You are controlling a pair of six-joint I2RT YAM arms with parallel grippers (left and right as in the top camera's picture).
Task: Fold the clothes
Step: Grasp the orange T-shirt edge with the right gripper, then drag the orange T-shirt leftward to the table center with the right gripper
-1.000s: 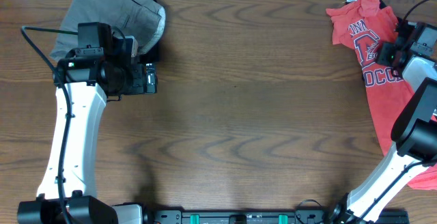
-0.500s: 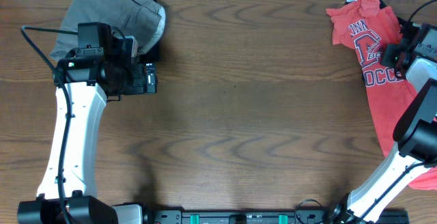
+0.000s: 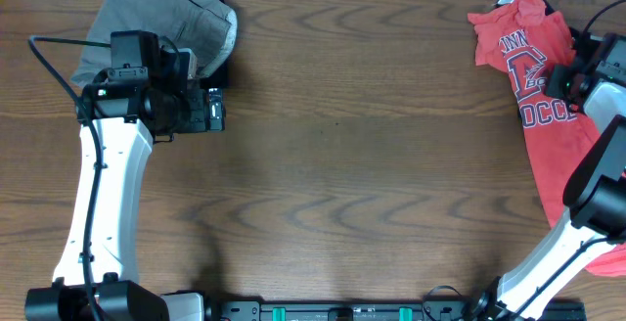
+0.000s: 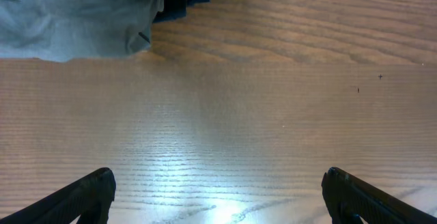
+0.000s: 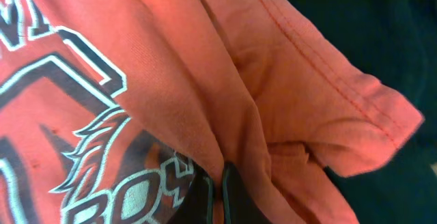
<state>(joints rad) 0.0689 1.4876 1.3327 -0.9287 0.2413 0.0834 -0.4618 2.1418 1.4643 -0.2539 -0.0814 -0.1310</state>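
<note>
Coral-red lettered T-shirt is lying bunched far-right on the wooden table. We're grasping: right gripper pinching its fabric, jaws closed; left gripper gaping, empty. Next probably needs dragging it centre.

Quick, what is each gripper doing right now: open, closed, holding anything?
Left gripper: open, holding nothing, above the wooden table.
Right gripper: closed on a fold of the coral-red T-shirt.
</note>
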